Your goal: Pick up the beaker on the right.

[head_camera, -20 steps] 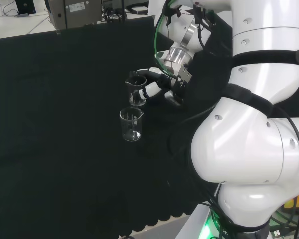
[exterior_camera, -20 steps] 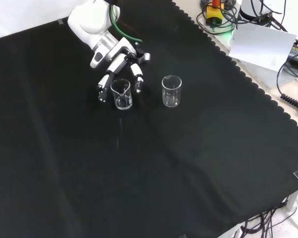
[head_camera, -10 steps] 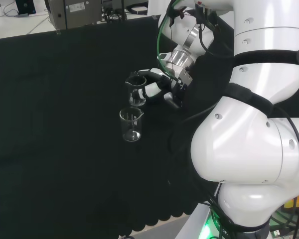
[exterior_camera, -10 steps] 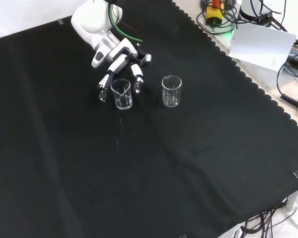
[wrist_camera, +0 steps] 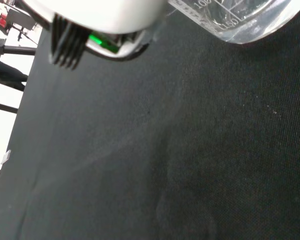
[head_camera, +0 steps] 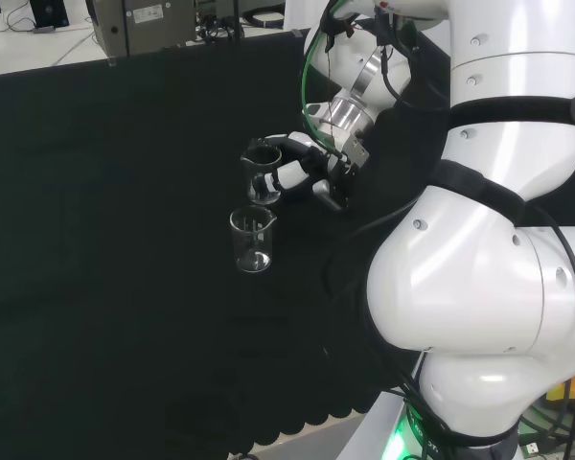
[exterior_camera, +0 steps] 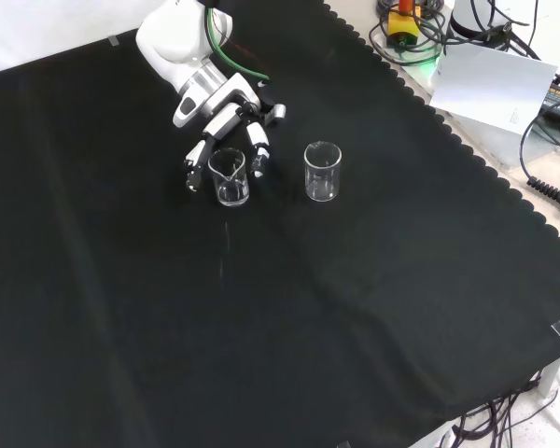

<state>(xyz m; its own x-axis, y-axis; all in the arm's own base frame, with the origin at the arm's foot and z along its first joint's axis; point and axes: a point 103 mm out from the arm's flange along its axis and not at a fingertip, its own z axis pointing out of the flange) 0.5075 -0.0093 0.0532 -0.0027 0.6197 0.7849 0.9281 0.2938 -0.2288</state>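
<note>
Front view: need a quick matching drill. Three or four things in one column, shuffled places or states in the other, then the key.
Things:
1. robot hand
2. beaker by the robot hand
3. other beaker
4. white sheet

Places or states (front view):
A. standing alone on the black cloth, nothing near it
B. lying off the cloth at upper right, among cables
C. fingers reaching down on both sides of a beaker
D. standing between white and black fingers, left of the other beaker

Pairs: 1-C, 2-D, 3-A, 4-B
</note>
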